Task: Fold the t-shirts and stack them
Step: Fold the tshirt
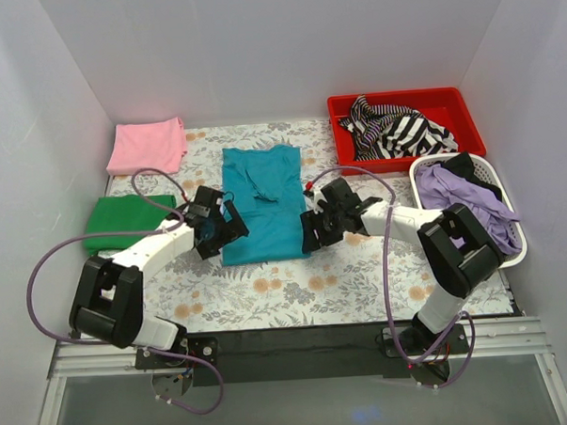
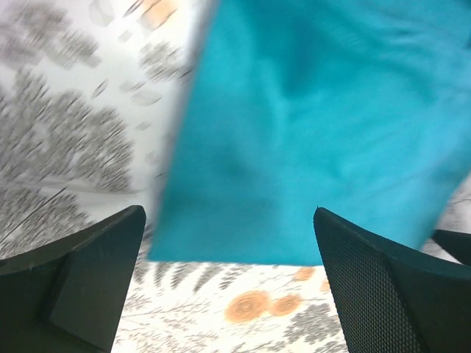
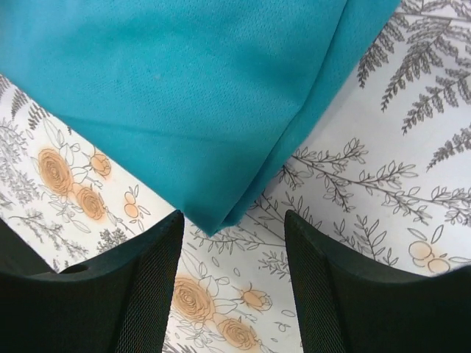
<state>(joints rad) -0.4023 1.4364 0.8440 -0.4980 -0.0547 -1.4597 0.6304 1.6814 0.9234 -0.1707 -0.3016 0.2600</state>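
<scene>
A teal t-shirt (image 1: pixel 262 202) lies folded into a long strip in the middle of the flowered table, collar end far. My left gripper (image 1: pixel 224 234) hovers at its near left corner, fingers spread wide. In the blurred left wrist view the teal t-shirt (image 2: pixel 309 125) fills the area ahead of the left gripper (image 2: pixel 228 220), with its near edge between the fingers. My right gripper (image 1: pixel 311 232) is at the near right corner, open. In the right wrist view the folded corner of the teal t-shirt (image 3: pixel 213 110) points into the gap of the right gripper (image 3: pixel 234 220), ungripped.
A folded pink t-shirt (image 1: pixel 147 145) lies at the far left, a folded green t-shirt (image 1: pixel 124 219) nearer on the left. A red bin (image 1: pixel 453 102) holds striped cloth at the far right. A white basket (image 1: pixel 511 245) with purple and black clothes stands beside the right arm.
</scene>
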